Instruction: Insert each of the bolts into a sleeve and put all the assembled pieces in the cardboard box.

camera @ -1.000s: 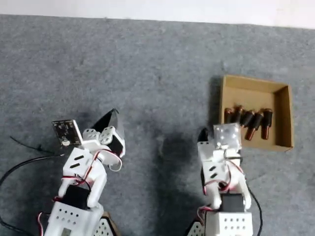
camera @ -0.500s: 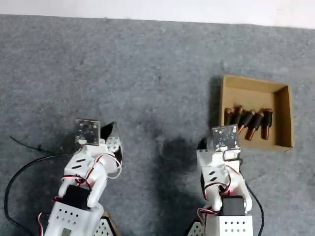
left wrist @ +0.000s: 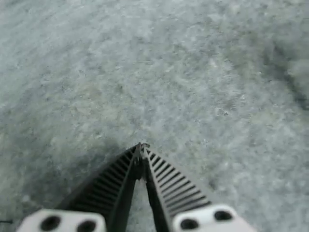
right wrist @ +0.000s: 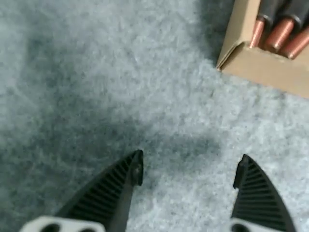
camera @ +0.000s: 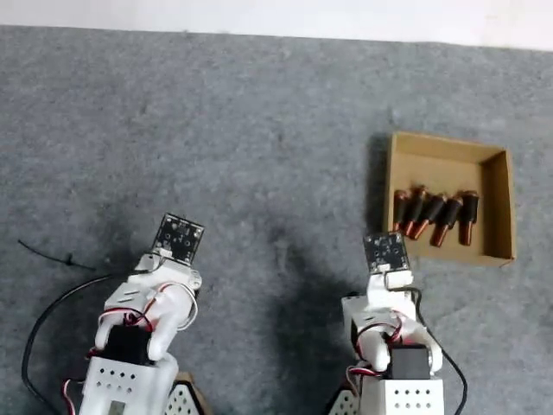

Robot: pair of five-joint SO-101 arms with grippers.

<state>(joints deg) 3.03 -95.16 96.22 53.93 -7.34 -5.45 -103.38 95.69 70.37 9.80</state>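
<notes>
**High view.** One cardboard box is recorded on the grey desk. It lies ahead of the right arm and off to that arm's right. The left arm stands well apart from the box, so the right arm is judged the nearer. Five assembled pieces are counted inside the box. They are laid side by side, with their long axes running roughly away from the arms.

**Left wrist view.** The left hand is found with its fingers pressed together on nothing, above the desk.

**Right wrist view.** The right hand is found spread apart and unloaded. A corner of the cardboard box lies near, beyond the fingertips. Three copper-coloured piece ends are counted within it.

All pieces counted are judged already boxed.
</notes>
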